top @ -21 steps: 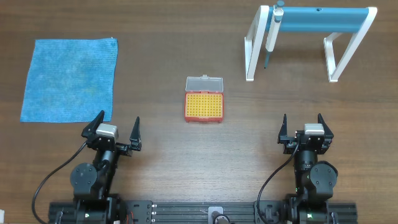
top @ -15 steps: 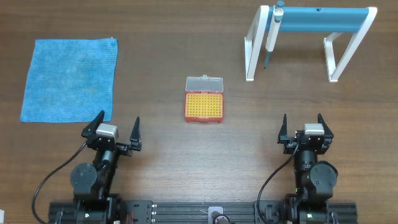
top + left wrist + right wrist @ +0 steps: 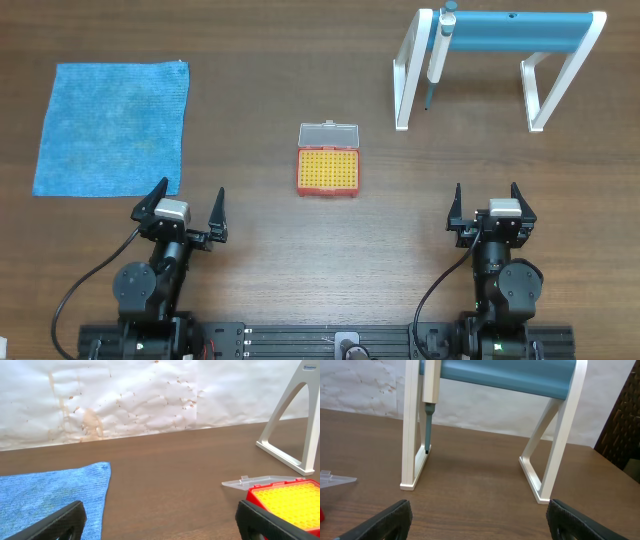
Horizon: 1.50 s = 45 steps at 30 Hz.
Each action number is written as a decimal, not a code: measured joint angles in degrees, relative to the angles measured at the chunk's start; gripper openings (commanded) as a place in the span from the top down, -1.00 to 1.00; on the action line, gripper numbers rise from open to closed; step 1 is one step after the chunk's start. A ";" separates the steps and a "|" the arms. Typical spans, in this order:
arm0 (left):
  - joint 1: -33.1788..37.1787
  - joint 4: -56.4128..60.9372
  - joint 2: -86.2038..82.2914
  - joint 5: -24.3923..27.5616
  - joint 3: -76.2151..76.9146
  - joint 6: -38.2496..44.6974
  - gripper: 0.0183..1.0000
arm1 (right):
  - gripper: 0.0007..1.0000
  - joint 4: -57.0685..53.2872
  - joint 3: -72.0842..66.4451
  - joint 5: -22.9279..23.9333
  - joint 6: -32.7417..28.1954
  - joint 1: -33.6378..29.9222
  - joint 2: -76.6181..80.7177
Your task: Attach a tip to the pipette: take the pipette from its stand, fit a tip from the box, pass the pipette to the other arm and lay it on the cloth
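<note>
One blue cloth (image 3: 110, 128) is laid flat at the far left of the wooden table (image 3: 300, 250). Left gripper (image 3: 191, 187) is held just beside the cloth's near right corner, fingers spread, empty. Tip box (image 3: 328, 172) is set mid-table, lid flipped open, yellow rack exposed. Pipette (image 3: 438, 58) is hung upright at the left end of the stand (image 3: 515, 32), far right. Right gripper (image 3: 486, 188) is parked in front of the stand, well apart from it, fingers spread, empty.
</note>
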 measured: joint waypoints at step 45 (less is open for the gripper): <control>0.00 0.13 0.11 -0.02 -0.09 0.00 -0.92 | -0.74 58.55 32.94 -0.02 15.47 7.17 89.70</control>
